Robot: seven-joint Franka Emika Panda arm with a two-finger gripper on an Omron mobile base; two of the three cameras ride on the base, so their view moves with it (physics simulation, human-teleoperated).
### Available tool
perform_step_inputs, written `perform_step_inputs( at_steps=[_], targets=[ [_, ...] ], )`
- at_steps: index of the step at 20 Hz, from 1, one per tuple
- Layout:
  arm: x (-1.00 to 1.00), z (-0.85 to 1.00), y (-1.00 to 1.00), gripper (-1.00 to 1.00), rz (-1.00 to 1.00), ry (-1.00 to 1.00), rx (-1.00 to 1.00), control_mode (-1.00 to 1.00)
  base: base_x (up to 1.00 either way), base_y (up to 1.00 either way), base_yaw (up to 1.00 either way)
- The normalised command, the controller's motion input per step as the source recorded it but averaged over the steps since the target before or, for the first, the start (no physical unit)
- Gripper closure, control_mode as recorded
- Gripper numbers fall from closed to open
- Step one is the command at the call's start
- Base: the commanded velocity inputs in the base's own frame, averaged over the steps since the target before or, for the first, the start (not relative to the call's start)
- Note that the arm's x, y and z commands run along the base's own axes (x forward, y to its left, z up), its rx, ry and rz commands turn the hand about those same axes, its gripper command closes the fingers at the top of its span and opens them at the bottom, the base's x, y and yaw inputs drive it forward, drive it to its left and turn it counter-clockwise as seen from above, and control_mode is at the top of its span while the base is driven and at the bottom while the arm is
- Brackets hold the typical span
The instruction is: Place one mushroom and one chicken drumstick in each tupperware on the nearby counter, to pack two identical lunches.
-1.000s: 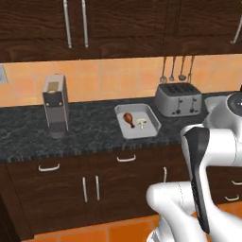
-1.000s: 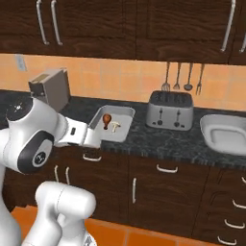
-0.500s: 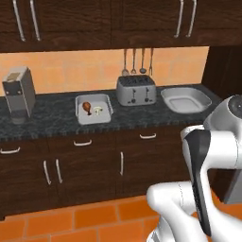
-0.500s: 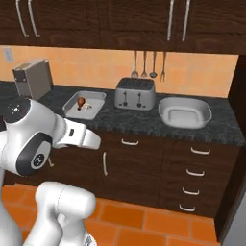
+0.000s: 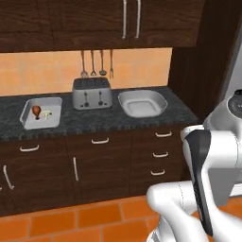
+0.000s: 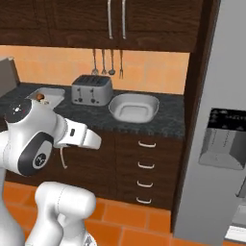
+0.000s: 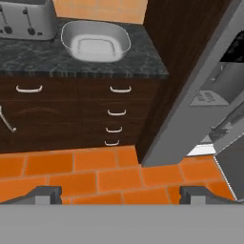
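We see the black stone bench (image 5: 108,118) running under the wall cupboards. On its left sits a rectangular tupperware (image 5: 41,113) holding one chicken drumstick (image 5: 36,111) with a mushroom (image 5: 47,114) just beside it. A silver toaster (image 5: 91,92) stands between that container and a second, round-cornered tupperware (image 5: 142,103), which lies near the bench's right end with nothing in it. Our claw (image 7: 120,194) hangs wide and holds nothing, its dark fingertips (image 7: 46,193) above the orange floor tiles (image 7: 114,178), well apart from the bench. A grey fridge (image 6: 218,134) stands to the right.
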Motion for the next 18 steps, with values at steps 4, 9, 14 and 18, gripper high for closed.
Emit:
perform_step_inputs(
  at_steps=[4, 9, 14, 18],
  targets=[
    [0.0, 0.0, 0.0, -1.0, 0.0, 0.0, 0.0, 1.0, 0.0, -1.0, 0.0],
    [0.0, 0.0, 0.0, -1.0, 0.0, 0.0, 0.0, 1.0, 0.0, -1.0, 0.0],
    [0.0, 0.0, 0.0, -1.0, 0.0, 0.0, 0.0, 1.0, 0.08, -1.0, 0.0],
    [0.0, 0.0, 0.0, -1.0, 0.0, 0.0, 0.0, 1.0, 0.25, -0.99, 0.0]
  ],
)
